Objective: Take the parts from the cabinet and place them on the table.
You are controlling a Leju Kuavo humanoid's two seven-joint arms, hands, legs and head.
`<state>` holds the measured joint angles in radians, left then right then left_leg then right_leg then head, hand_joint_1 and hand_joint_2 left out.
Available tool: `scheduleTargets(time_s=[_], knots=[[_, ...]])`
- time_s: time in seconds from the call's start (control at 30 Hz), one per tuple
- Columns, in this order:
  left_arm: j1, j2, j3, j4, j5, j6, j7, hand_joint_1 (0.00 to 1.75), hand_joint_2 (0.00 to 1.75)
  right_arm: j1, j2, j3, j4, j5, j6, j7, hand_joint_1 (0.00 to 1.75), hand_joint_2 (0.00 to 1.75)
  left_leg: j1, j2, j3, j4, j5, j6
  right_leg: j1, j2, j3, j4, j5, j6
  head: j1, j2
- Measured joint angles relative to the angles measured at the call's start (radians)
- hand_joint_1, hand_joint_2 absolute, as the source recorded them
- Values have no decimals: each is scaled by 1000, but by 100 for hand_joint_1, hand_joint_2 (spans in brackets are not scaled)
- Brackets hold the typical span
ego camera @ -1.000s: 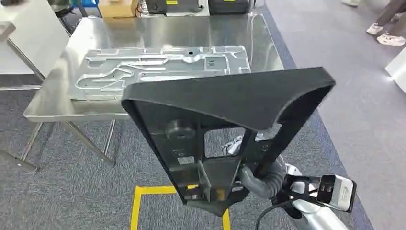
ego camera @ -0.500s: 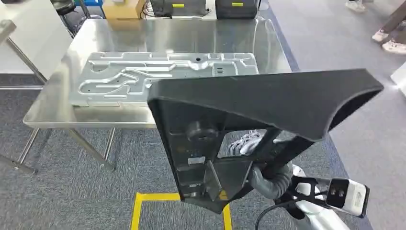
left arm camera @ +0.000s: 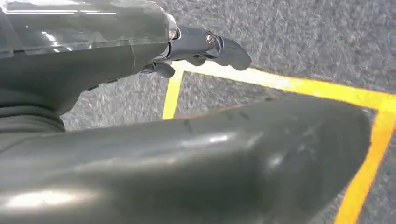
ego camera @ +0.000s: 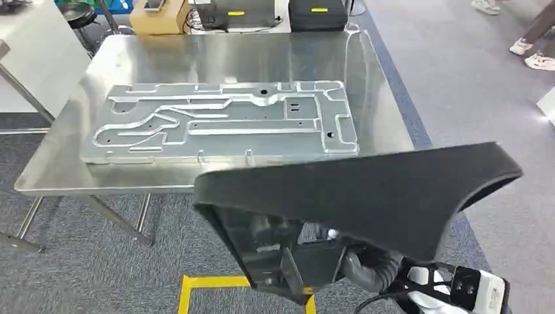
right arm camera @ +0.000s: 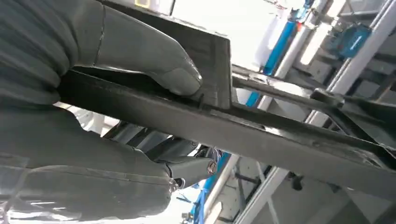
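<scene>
While the right hand (ego camera: 366,265) grips the black part (ego camera: 366,196), the scene reads as follows.

Black part: a large dark moulded piece with a broad curved top and a ribbed, open frame beneath; held in the air in front of the table's near edge, above the grey carpet, not touching the table.

Right hand: thumb (right arm camera: 140,53) pressed on one face of a bar of the part's frame, darker fingers (right arm camera: 187,165) curled under the other side; the bar is clamped between them.

Left hand (left arm camera: 196,46): hanging over the carpet near a yellow floor line (left arm camera: 299,86); fingers spread open, nothing visibly in them.

Table (ego camera: 262,52): shiny steel top on folding legs, straight ahead.

Metal plate (ego camera: 222,121): flat silver panel with raised ribs and cut-outs, lying on the table's near half.

Far edge of table: a cardboard box (ego camera: 157,16) and two black cases (ego camera: 314,13) beyond it.

Floor: shoes (ego camera: 533,52) of a person at upper right.
</scene>
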<state>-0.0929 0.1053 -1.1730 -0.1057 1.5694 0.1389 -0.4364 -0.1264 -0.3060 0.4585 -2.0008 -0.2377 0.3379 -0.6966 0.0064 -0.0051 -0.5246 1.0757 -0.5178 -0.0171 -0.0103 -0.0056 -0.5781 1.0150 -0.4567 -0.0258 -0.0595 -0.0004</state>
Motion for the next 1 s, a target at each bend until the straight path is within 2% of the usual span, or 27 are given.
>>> scheduleTargets(time_s=[0.03, 0.1, 0.13, 0.17, 0.2, 0.23, 0.27, 0.3, 0.33, 0.37, 0.4, 0.47, 0.5, 0.53, 0.6, 0.63, 0.67, 0.7, 0.73, 0.77, 0.8, 0.83, 0.87, 0.9, 0.93, 0.97, 1.0], knots=[[0, -1, 0, 0, 0, 1, -1, 0, 0, 5, 0, -2, -3, 5, 7, 0, 164, 175, 0, 0, -36, 63, -22, -3, 0, 0, 5, 0, -5, -5, 0, 0], [3, -2, 2, 0, 0, 4, -1, 0, 0, 19, 0, -4, -5, 18, 20, -1, 164, 175, 3, 0, -130, 206, -86, -12, 1, 1, 13, 0, -16, -7, 0, 0], [6, -3, 2, 0, 0, 4, -1, 0, 0, 27, 0, -4, -5, 25, 23, -1, 164, 175, 3, 0, -168, 249, -104, -11, 1, 3, 21, 1, -23, -6, 0, 0], [9, -3, 3, 0, 0, 4, -1, 0, 0, 32, 0, -4, -5, 28, 27, 0, 164, 175, 4, 0, -181, 242, -94, -10, 0, 5, 31, 1, -31, -5, 0, 0], [9, -4, 6, 0, 0, 5, -2, 0, 0, 35, 0, -4, -5, 32, 31, -1, 164, 175, 4, 0, -174, 198, -61, -7, 0, 7, 42, 1, -40, -3, 0, 0], [9, -4, 8, 0, 0, 5, -2, 0, 0, 36, 0, -4, -5, 35, 32, -1, 164, 175, 4, 0, -154, 126, -9, -5, 0, 7, 57, 0, -49, -1, 0, 0], [9, -4, 9, 0, 0, 5, -2, 0, 0, 36, 0, -4, -5, 37, 32, -1, 164, 175, 4, 0, -123, 33, 60, -1, 0, 6, 73, 0, -61, 3, 0, 0], [12, -4, 10, 0, 0, 5, -2, 0, 0, 37, 0, -4, -5, 40, 32, -1, 164, 175, 4, 0, -107, -37, 121, 2, 0, 6, 78, -2, -70, 7, 0, 0], [11, -5, 10, 0, 0, 6, -3, 0, 0, 38, 0, -4, -5, 42, 31, 0, 164, 175, -5, 0, -111, -38, 84, 6, 3, 8, 86, 2, -76, 13, 0, 0], [11, -5, 11, 0, 0, 7, -3, 0, 0, 37, 0, -3, -8, 42, 29, 0, 164, 175, -6, 0, -107, -37, 82, 15, 3, 9, 82, 0, -81, 21, 0, 0], [15, -5, 13, 0, 0, 7, -3, 0, 0, 38, 0, -4, -10, 43, 29, 0, 164, 175, -6, -1, -111, -43, 92, 24, 3, 9, 90, 7, -81, 28, 0, 0], [13, -5, 24, 0, 0, 7, -3, 0, 0, 36, 0, -3, -16, 43, 27, -2, 164, 175, 1, -3, -84, -50, 89, 36, 4, 9, 93, 12, -84, 38, 0, 0], [12, -5, 26, 0, 0, 7, -5, 0, 0, 35, 0, -3, -18, 43, 26, -2, 164, 175, 1, -4, -75, -55, 88, 40, 0, 7, 85, 43, -87, 39, 0, 0], [11, -5, 26, 0, 0, 7, -5, 0, 0, 31, 0, -3, -22, 43, 26, -2, 164, 175, 2, -4, -70, -56, 84, 45, 0, 6, 50, 99, -98, 43, 0, 0], [9, -5, 28, 0, 0, 8, -4, 0, 0, 32, 8, -3, -24, 43, 26, -3, 164, 175, 1, -4, -62, -56, 71, 49, -3, 6, -55, 251, -162, 50, 0, 0], [9, -5, 30, 0, 0, 8, -5, 0, 0, 32, 9, -3, -24, 44, 27, -3, 164, 175, 1, -4, -55, -56, 64, 49, -3, 6, -97, 302, -191, 52, 0, 0], [11, -5, 34, 0, 0, 9, -4, 0, 0, 31, 9, -3, -25, 46, 29, -3, 164, 175, 1, -4, -44, -56, 55, 49, -3, 6, -121, 313, -197, 51, 0, 0], [12, -5, 37, 0, 0, 10, -4, 0, 0, 31, 9, -3, -27, 50, 30, -3, 164, 175, 1, -5, -31, -56, 46, 48, -3, 6, -121, 284, -175, 49, 0, 0], [11, -6, 42, 0, 0, 11, -5, 0, 0, 30, 9, -3, -31, 55, 34, -3, 164, 175, 1, -6, -16, -56, 35, 47, -3, 6, -107, 222, -128, 47, 0, 0], [10, -7, 47, 0, 0, 11, -5, 0, 0, 28, 9, -3, -40, 63, 40, -3, 164, 175, 1, -7, 1, -56, 24, 44, -2, 6, -82, 138, -61, 41, 0, 0], [11, -8, 52, 0, 0, 11, -7, 0, 0, 24, 9, -3, -55, 69, 48, -3, 164, 175, 1, -7, 4, -59, 13, 40, 0, 4, -64, 57, 17, 34, 0, 0], [9, -10, 54, 0, 0, 11, -7, 0, 0, 20, 9, -4, -68, 72, 53, -6, 164, 175, -4, -9, 21, -52, 3, 33, 9, 4, -66, 33, 23, 32, 0, 0], [8, -10, 57, 0, 0, 10, -10, 0, 0, 15, 10, -4, -80, 78, 52, -5, 164, 175, -5, -10, 18, -54, -3, 26, 8, 4, -62, 33, 13, 26, 0, 0], [8, -10, 59, 0, 0, 7, -10, 0, 0, 12, 10, -5, -96, 81, 45, -5, 164, 175, -4, -9, 20, -61, -8, 19, 10, 5, -60, 33, 24, 22, 0, 0], [8, -10, 60, 0, 0, 0, -12, 0, 0, 5, 10, -6, -114, 83, 35, -5, 164, 175, -6, -8, 29, -47, 2, 13, 7, 7, -56, 26, 19, 15, 0, 0], [6, -8, 60, 0, 0, -4, -14, 0, 0, 1, 7, -7, -133, 84, 22, -5, 164, 175, -5, -8, 31, -42, 0, 9, 4, 8, -42, 22, 18, 8, 0, 0], [4, -8, 60, 0, 0, -5, -16, 0, 0, -1, 5, -8, -150, 84, 13, -5, 164, 175, -3, -5, 21, -12, -5, 5, 2, 5, -28, 14, 13, 2, 0, 0]])
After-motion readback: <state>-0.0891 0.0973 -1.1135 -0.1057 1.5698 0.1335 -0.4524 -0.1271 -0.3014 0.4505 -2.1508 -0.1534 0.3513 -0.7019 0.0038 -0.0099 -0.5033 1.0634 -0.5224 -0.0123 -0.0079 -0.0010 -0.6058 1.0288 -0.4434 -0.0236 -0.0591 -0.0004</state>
